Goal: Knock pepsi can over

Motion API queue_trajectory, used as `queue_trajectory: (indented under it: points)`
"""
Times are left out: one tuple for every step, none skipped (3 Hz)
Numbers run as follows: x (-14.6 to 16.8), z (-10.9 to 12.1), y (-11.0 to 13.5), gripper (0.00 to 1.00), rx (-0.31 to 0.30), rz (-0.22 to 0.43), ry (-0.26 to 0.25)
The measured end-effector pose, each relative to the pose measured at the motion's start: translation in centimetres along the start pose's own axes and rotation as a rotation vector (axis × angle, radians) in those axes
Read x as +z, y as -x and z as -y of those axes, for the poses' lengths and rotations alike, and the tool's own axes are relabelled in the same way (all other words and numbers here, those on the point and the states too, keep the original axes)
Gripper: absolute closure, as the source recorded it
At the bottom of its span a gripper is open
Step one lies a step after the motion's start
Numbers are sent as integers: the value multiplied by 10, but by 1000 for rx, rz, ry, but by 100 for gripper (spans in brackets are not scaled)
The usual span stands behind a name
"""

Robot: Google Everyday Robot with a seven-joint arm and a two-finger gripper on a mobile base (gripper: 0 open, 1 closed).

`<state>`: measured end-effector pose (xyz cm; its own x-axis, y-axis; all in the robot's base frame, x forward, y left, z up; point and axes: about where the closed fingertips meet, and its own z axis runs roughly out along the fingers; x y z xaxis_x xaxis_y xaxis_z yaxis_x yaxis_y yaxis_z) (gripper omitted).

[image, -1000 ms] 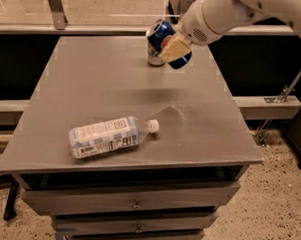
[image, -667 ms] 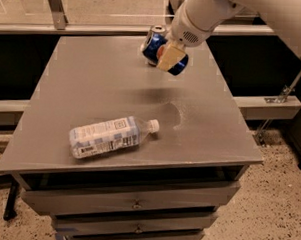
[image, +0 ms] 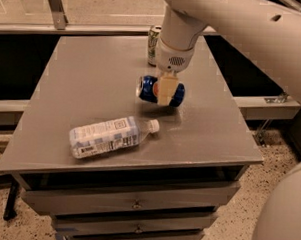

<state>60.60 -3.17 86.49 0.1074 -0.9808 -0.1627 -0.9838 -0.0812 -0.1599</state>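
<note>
The pepsi can [image: 148,88], dark blue with a silver end facing left, is turned on its side over the middle of the grey table [image: 82,74]. My gripper [image: 164,94] comes down from the white arm and is opening around the can's middle, with one cream finger [image: 165,88] across its front. The can sits at or just above the tabletop; I cannot tell whether it touches.
A pale green-and-silver can [image: 153,42] stands upright at the table's back edge, partly behind my arm. A clear plastic bottle [image: 110,135] with a white label lies on its side at the front left. Drawers sit below the tabletop.
My gripper has carried the pepsi can from the back of the table toward the middle and front, and lower. The can has gone from tilted to lying sideways between the fingers.
</note>
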Motion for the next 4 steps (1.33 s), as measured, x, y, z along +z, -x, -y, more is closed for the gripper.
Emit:
queue_trajectory:
  points:
    - [14, -25, -3, 59, -52, -59, 109]
    - [21, -36, -2, 36, -83, -84, 161]
    - [25, -41, -1, 13, -100, -95, 183]
    - [27, -45, -2, 0, -107, -105, 195]
